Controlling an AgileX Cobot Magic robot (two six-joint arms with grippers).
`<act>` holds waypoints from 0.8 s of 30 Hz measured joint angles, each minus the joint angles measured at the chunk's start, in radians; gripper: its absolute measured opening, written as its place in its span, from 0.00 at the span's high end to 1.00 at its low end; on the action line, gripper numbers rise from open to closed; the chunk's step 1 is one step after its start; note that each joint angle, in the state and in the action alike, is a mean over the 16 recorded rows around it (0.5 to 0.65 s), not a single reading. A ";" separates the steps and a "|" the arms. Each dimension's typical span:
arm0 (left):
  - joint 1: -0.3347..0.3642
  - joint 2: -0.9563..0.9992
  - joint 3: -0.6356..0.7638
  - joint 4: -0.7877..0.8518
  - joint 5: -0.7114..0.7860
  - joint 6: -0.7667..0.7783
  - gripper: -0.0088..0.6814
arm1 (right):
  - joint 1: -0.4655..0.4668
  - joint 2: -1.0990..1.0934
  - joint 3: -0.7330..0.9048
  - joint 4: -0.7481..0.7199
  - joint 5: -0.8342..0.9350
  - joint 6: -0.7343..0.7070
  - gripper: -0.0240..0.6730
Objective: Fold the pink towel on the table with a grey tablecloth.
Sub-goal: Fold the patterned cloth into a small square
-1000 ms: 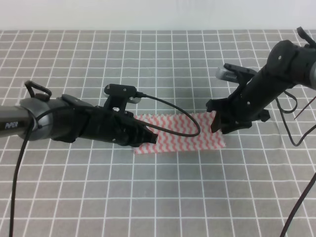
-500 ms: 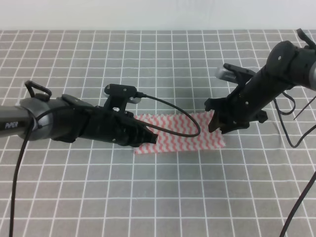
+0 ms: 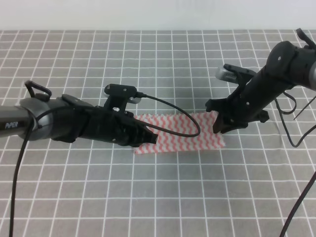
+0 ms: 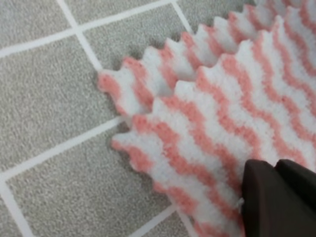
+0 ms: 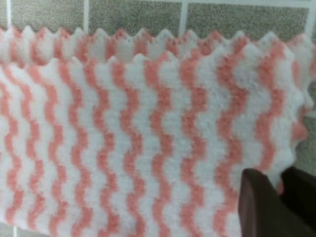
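The pink towel [image 3: 182, 134] lies as a folded two-layer strip on the table with a grey tablecloth [image 3: 148, 197]. At the strip's left end my left gripper [image 3: 152, 139] is low, and in the left wrist view its fingers [image 4: 261, 197] sit pressed together on the towel [image 4: 207, 98] near a scalloped corner. At the right end my right gripper [image 3: 217, 126] is shut on the corner. The right wrist view shows a bit of the towel [image 5: 123, 123] pinched between its fingertips [image 5: 256, 197].
A black cable [image 3: 185, 118] loops from the left arm's camera over the towel's back edge. More cables [image 3: 291, 133] hang from the right arm at the right side. White grid lines cross the grey cloth [image 4: 44, 98] all around.
The right gripper rose a little and shifted left, then settled back near its place at the towel's right corner. The left arm and the towel have stayed put.
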 joint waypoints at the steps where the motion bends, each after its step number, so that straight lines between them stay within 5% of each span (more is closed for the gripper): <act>1: 0.000 0.000 0.000 0.000 0.000 0.000 0.94 | 0.000 0.000 0.000 -0.003 -0.001 0.001 0.86; 9: 0.000 0.000 0.000 -0.001 -0.001 0.000 0.94 | 0.000 -0.014 0.000 0.007 -0.025 -0.011 0.96; 24: 0.000 0.000 0.000 -0.001 0.000 0.000 0.94 | 0.031 -0.060 0.000 0.224 -0.045 -0.136 0.99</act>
